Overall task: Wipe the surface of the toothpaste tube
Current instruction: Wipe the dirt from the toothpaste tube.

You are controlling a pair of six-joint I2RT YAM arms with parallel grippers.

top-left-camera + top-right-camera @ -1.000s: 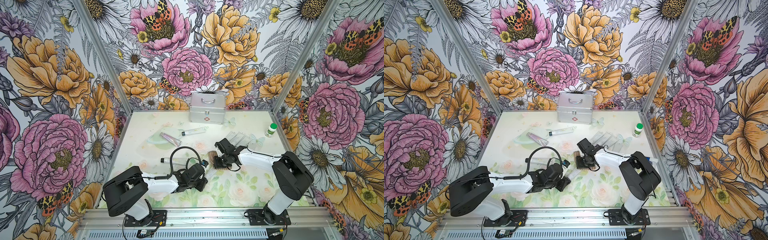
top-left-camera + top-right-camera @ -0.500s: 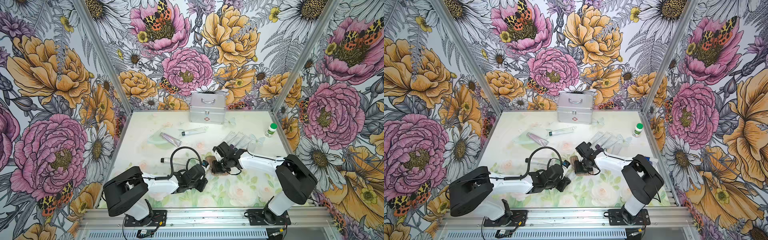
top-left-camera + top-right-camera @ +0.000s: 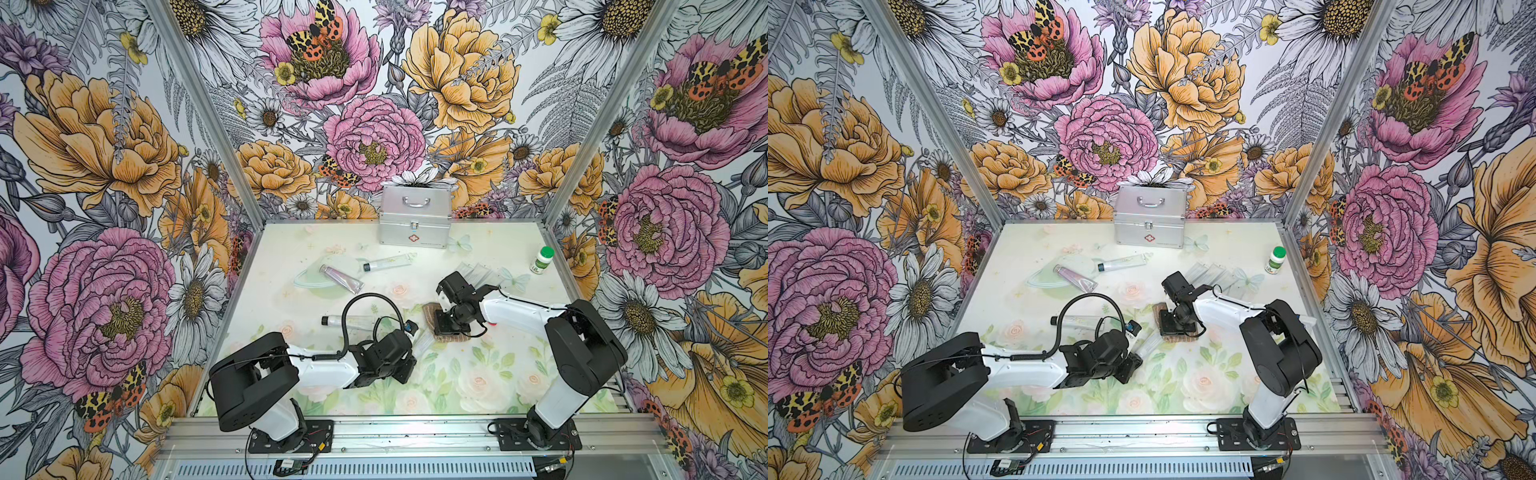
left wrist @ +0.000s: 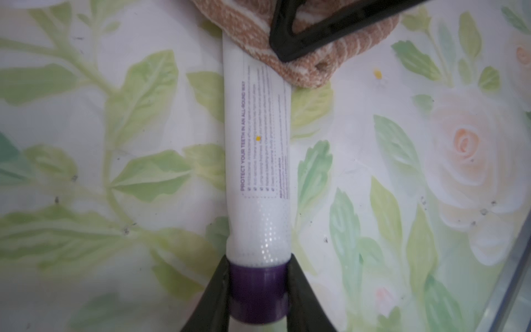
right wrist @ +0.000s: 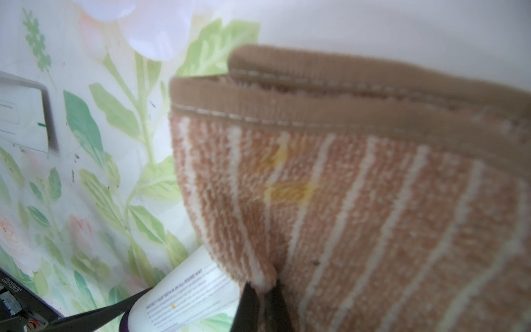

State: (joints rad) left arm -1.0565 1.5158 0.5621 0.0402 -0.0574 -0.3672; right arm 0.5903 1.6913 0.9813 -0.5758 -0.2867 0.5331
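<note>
While my left gripper (image 3: 409,363) pins the toothpaste tube (image 3: 424,343) flat on the table (image 3: 498,386), front-centre in a top view, my right gripper (image 3: 446,328) presses the striped cloth (image 3: 429,312) onto the tube's far end.

Left wrist: jaws clamped on the purple cap (image 4: 258,290). The cloth (image 4: 310,69) covers only the tail, and the yellow spot (image 4: 258,138) mid-label is uncovered.

Right wrist: my right jaws are pinched shut on a cloth fold (image 5: 263,283), tube (image 5: 184,299) just beside.

To wipe well, I should probably drag the cloth along the tube toward the cap, pressing lightly and crossing the spot. The cap grip needs to be firm so the tube can't roll or slide.
</note>
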